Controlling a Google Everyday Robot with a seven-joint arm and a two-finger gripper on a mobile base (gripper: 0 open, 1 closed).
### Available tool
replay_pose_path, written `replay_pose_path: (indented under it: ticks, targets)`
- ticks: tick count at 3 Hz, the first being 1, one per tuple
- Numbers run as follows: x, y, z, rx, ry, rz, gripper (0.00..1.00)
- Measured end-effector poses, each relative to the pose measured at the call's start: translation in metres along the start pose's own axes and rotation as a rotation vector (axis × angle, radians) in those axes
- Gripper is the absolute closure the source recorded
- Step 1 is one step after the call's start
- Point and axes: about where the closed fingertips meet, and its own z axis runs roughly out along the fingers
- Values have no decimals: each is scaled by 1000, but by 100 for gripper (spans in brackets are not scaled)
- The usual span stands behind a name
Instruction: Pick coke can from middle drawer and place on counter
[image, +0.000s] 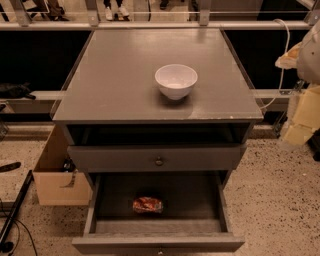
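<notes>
The coke can (148, 204) lies on its side on the dark floor of the middle drawer (91, 212), which is pulled out wide at the bottom of the cabinet. The can is near the drawer's middle, slightly left and toward the front. The counter (125, 80) is the flat grey top of the cabinet. My gripper (302, 116) hangs at the far right edge of the view, beside the cabinet's right side above counter height, well away from the can and holding nothing that I can see.
A white bowl (176, 81) stands on the counter right of centre. A closed drawer front with a round knob (159, 161) sits above the open drawer. A cardboard box (56, 177) stands on the floor left of the cabinet. Cables lie at the lower left.
</notes>
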Motion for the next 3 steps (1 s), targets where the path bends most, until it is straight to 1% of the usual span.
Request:
replay_pose_path:
  ticks: [1,2,3]
  targets:
    - [0,0,0,1,0,0,0]
    - [-7,8,12,-15,-64,20,0]
    - [-23,40,60,-77,-227,81,0]
